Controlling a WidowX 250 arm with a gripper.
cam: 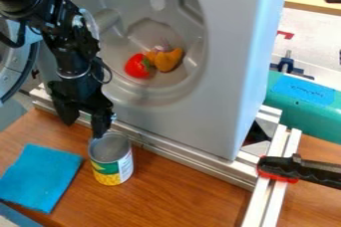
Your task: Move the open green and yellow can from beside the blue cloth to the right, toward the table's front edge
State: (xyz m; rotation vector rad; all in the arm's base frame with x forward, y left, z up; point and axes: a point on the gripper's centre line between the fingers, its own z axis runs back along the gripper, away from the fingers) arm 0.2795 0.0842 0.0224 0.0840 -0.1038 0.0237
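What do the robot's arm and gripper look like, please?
The arm is black and jointed, with chunky, rounded housings towards its upper end and thin dark cables looping out beside it. The gripper is black too, with two broad fingers.

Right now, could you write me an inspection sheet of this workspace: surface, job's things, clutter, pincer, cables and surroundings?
Surface: brown wood-look tabletop.
Job's things: a can with a yellow and green label, upright below the pincer.
Clutter: blue cloth, lying flat left of the can in the picture; red toy and orange toy inside the grey housing.
Pincer: open, pointing down, one finger at the can's rim; I cannot tell whether it touches.
Cables: a thin dark cable loops beside the arm.
Surroundings: metal rail along the housing's foot; black and red clamp and teal case at right.
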